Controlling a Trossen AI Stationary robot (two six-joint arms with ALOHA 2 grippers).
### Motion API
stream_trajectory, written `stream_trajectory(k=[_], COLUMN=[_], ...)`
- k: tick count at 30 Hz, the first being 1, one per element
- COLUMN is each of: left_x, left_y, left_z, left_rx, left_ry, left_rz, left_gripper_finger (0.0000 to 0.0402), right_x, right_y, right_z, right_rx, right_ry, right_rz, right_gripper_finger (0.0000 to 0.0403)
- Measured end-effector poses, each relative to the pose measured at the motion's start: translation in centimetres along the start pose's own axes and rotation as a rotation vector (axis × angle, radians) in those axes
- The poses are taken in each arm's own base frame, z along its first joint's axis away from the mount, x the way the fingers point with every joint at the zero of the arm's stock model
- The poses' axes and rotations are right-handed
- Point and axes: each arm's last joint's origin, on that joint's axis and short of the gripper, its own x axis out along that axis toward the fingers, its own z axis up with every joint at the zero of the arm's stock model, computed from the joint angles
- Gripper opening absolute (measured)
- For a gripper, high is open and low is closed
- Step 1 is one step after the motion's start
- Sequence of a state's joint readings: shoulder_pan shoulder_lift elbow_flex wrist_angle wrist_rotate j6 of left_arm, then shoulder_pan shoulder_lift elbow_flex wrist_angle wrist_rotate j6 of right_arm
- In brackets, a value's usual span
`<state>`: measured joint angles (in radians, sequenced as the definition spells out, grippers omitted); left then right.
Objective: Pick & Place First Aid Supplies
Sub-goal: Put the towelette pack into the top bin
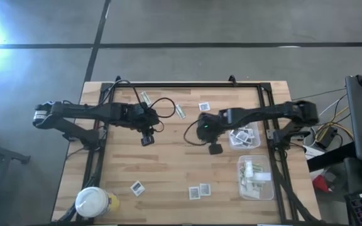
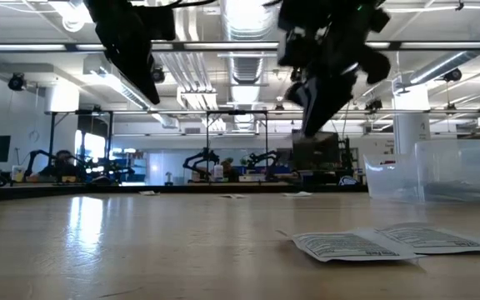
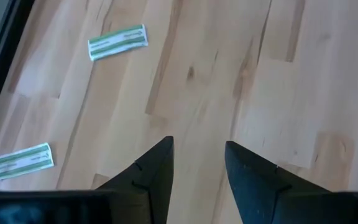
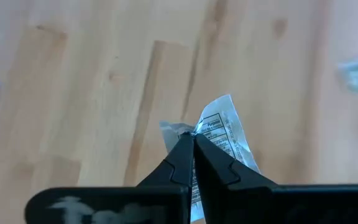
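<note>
While the two dark arms hang over the pale wooden table (image 1: 168,169), the scene reads as follows.

Right gripper (image 4: 193,138): its dark fingers are pressed together on a square white packet with dark print (image 4: 225,134), pinched at one edge. It sits above the middle of the table.

Held packet: crinkled, glossy white foil with lines of small black text inside a thin frame. It bends upward past the fingertips and is off the wood.

Left gripper (image 3: 199,163): fingers apart with bare wood between them and nothing held. It hovers over the table's left-centre.

Green-and-white strips: one narrow pale green-and-white strip (image 3: 117,42) and a second strip (image 3: 23,161) lie flat on the wood ahead of the left gripper, well apart from each other. The high view shows two such strips near the far edge.

Loose square packets: one white square (image 1: 203,106) lies near the far edge, another (image 1: 137,187) near the front left, and a pair (image 1: 199,191) lies side by side at front centre. The low view shows two flat packets (image 2: 352,244), overlapping.

Clear plastic tubs: a smaller tub (image 1: 254,127) beside the right arm holds square packets. A larger tub (image 1: 269,164) nearer the front holds strips.

White-lidded round jar (image 1: 92,202): it stands at the front left corner.
</note>
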<state>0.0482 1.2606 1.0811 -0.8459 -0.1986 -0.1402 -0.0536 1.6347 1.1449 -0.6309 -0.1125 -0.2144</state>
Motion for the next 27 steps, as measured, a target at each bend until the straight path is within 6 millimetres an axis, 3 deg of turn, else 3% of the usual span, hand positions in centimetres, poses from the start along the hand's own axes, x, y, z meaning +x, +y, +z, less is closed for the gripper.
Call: stream_trajectory(k=[4,12,19,27], left_x=[0.4,1.5,1.3,2.4], left_y=[-0.5,-3.4,-6.2,-10.1], left_z=[-0.6,-1.8,-2.7,-3.6], left_rx=[0.005,-0.001,-0.023,0.028], left_ry=[0.017,0.013,0.019,0.083], left_rz=[-0.016,-0.209,-0.287,-0.346], left_gripper_finger=[0.0151,0.0151,0.0151,0.0151], right_x=[-4.4,-9.6,-11.3,-9.0], right_y=[0.4,1.2,1.5,0.9], right_z=[-1.2,-4.6,-7.3,-10.3], right_rx=[0.057,0.212,0.319,0.393], right_ry=[-0.033,-0.056,0.0,0.167], right_rz=[-0.13,-0.312,-0.347,-0.37], right_gripper_finger=[0.0008,0.0008,0.0008,0.0008])
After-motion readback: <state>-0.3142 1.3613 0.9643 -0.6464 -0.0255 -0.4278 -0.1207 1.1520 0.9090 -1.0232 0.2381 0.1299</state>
